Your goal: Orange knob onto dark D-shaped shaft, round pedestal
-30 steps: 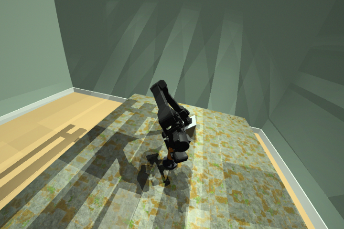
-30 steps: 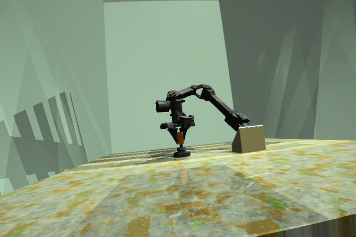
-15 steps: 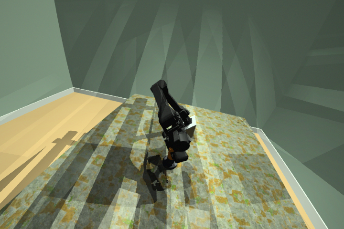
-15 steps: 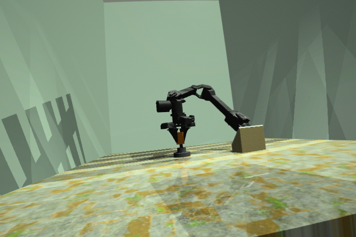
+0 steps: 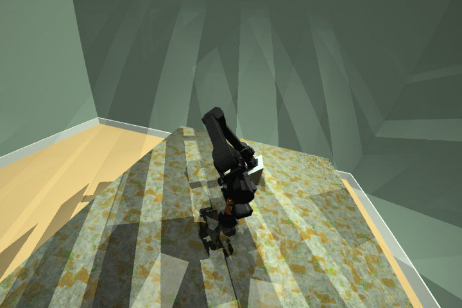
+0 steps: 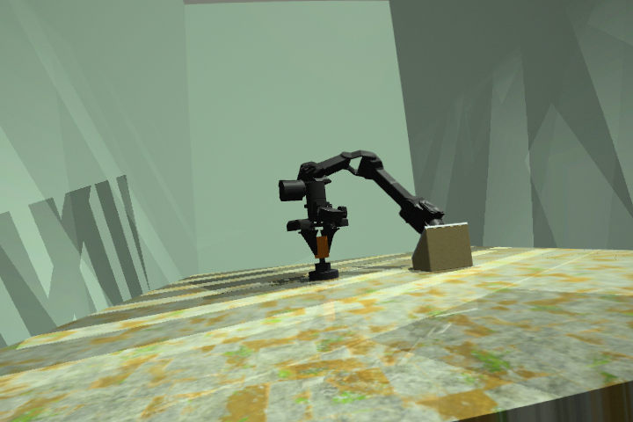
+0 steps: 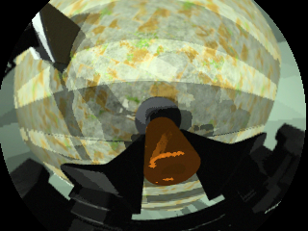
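Note:
The orange knob (image 5: 228, 207) (image 6: 322, 246) (image 7: 171, 151) is upright between the fingers of my gripper (image 6: 321, 251) (image 7: 162, 135), which is shut on it. The dark round pedestal (image 5: 226, 220) (image 6: 323, 274) (image 7: 144, 115) stands on the table below. In the exterior view the dark shaft (image 6: 322, 261) shows between the knob's lower end and the pedestal, so the knob is above the pedestal. The knob's bottom meets the shaft's top; whether the shaft is inside the hole cannot be told. The hole and both flat sides are hidden.
The arm's box-shaped base block (image 5: 257, 171) (image 6: 449, 247) (image 7: 60, 36) stands on the patterned table (image 5: 293, 235) (image 6: 277, 348) away from the pedestal. Bands of shadow cross the table. Green walls stand behind it.

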Robot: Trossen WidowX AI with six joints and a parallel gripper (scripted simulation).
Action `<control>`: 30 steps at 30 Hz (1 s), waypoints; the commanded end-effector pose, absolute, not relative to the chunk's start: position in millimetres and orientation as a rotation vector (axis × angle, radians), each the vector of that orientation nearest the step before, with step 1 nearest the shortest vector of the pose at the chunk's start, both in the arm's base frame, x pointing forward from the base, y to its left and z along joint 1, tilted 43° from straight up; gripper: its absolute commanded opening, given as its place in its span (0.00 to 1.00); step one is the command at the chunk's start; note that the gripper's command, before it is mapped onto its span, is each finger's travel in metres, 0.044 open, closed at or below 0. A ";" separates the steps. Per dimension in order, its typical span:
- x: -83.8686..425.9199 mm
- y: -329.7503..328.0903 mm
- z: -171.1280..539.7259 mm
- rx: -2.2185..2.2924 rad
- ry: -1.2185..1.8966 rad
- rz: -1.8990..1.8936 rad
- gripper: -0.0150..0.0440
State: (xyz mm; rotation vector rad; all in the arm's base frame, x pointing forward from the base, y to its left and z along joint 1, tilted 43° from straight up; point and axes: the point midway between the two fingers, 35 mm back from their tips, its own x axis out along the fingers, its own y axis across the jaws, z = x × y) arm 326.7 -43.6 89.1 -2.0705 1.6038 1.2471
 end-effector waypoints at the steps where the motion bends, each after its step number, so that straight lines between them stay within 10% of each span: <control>1: 326.7 -43.1 88.2 -2.077 1.599 1.251 0.25; 30: 327.4 -53.2 78.2 -2.065 1.602 1.241 0.25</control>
